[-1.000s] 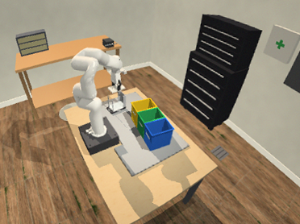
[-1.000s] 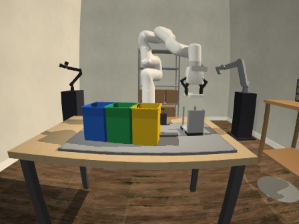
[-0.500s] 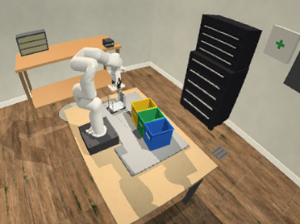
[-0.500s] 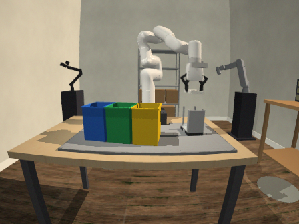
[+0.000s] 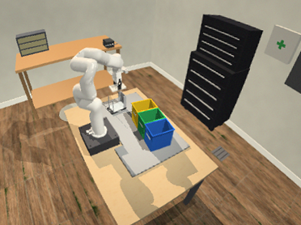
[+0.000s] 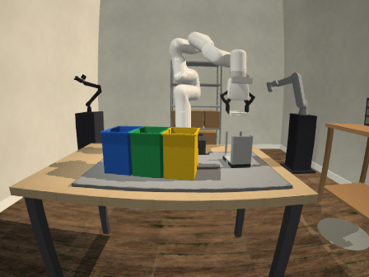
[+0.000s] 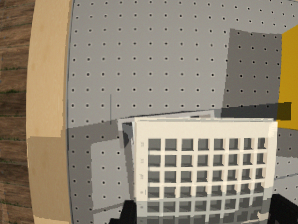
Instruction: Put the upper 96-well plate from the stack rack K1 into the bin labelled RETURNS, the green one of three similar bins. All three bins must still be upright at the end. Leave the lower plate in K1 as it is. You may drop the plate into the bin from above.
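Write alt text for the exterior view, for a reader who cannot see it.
A white arm's gripper holds a pale 96-well plate in the air above the stack rack. To its left, blue, green and yellow bins stand upright in a row on a grey mat.

Wrist view: near edge of the 96-well plate cut by the bottom frame edge, its lowest rows in shadow. Hand's fingers show only as dark shapes on either side of the plate; contact with it not visible. Yellow bin, right of the hand, cropped to a corner. Top view: rack K1 beneath the hand too small to make out; bin labels unreadable.
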{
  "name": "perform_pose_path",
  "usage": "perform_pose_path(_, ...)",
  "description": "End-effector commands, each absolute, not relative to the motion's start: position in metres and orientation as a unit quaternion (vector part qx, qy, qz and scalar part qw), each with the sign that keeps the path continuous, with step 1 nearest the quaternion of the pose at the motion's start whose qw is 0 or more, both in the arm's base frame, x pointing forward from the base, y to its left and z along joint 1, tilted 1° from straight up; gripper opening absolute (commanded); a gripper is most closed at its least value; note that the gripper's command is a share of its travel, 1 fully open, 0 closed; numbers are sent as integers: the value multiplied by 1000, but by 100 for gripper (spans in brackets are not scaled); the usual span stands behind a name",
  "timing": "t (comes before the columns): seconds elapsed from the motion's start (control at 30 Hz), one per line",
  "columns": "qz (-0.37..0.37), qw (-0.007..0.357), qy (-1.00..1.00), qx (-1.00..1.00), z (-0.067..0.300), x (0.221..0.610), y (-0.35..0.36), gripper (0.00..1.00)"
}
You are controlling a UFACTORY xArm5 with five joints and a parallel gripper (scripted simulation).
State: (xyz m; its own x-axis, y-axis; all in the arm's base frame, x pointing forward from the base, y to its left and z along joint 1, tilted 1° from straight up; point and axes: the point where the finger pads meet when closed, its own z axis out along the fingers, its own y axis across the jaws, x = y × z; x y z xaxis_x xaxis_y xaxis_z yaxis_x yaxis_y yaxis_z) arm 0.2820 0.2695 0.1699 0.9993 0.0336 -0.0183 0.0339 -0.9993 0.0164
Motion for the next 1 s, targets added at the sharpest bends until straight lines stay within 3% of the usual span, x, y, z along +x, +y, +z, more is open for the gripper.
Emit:
perform_pose_path(0.0,-7,7,-45,999,171,287,258,0)
perform_pose_path(0.97,-9,6,-48,999,167,313,172,0)
